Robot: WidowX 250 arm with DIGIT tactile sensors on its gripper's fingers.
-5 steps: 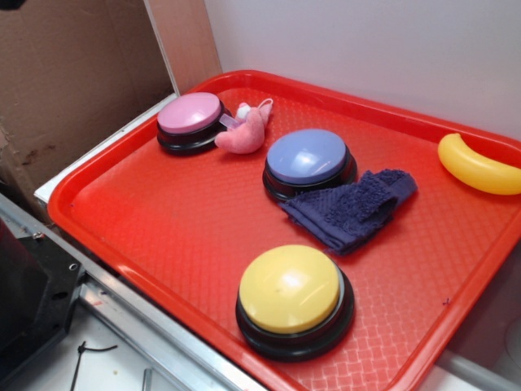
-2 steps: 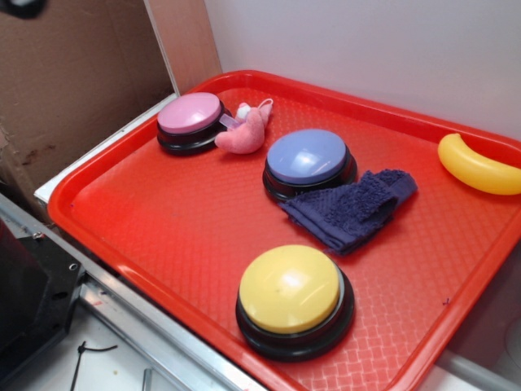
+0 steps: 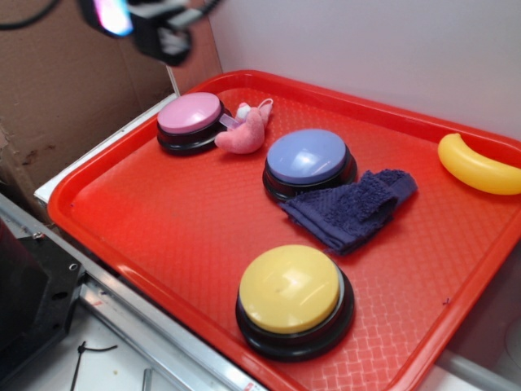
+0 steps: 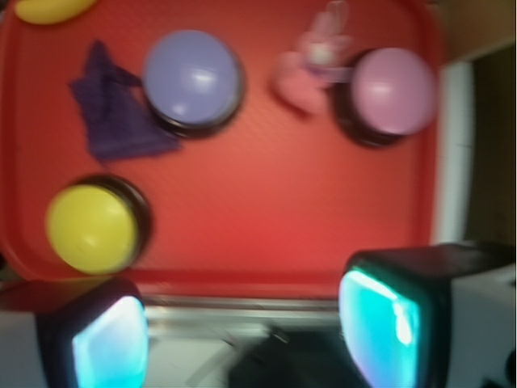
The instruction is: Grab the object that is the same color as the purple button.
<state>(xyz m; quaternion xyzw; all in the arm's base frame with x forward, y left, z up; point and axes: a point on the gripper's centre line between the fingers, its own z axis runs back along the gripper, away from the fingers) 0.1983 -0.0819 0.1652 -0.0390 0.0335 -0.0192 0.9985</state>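
While high above the tray's (image 3: pixel 146 244) edge, claw (image 4: pixel 242 323) spread wide, towel (image 3: pixel 350 208) against the purple button (image 3: pixel 308 159).

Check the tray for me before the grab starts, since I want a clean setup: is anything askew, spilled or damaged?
Nothing is spilled or visibly damaged. The only untidy item is the purple towel: it lies rumpled and loosely folded, one edge against the purple button. The pink plush toy leans beside the pink button.

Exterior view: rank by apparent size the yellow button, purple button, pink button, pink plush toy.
1. yellow button, though it sits nearest the camera, which inflates it.
2. purple button.
3. pink button, farthest back; the three buttons may well match in real size.
4. pink plush toy, clearly smallest.
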